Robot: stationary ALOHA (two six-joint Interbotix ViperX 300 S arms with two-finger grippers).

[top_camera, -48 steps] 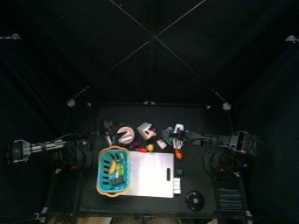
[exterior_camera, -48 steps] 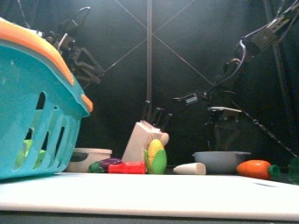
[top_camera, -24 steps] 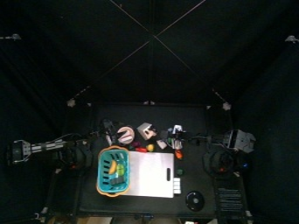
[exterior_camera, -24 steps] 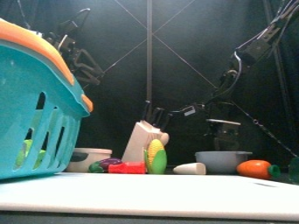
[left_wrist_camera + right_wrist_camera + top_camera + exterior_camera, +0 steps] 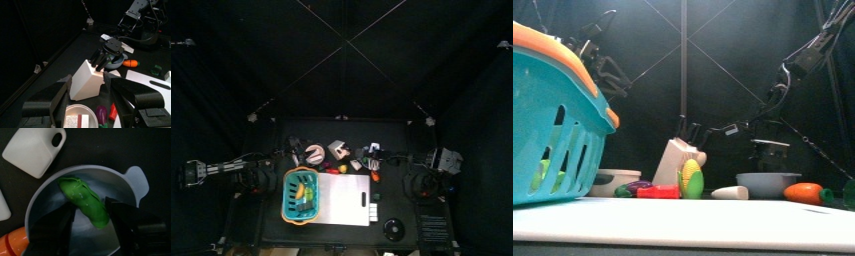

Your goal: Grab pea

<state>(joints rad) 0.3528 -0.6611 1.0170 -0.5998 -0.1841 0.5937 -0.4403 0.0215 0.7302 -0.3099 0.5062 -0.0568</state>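
So the right tool [image 5: 90, 220] is down over the grey bowl [image 5: 127, 193], jaws still apart, one either side of the pea [image 5: 83, 200], which lies inside the bowl. Looks like they haven't pinched it yet, so I'd say the reach is done and the squeeze and lift are left. Left tool [image 5: 90, 107] is parked wide open in the air, well above the desk [image 5: 73, 50].
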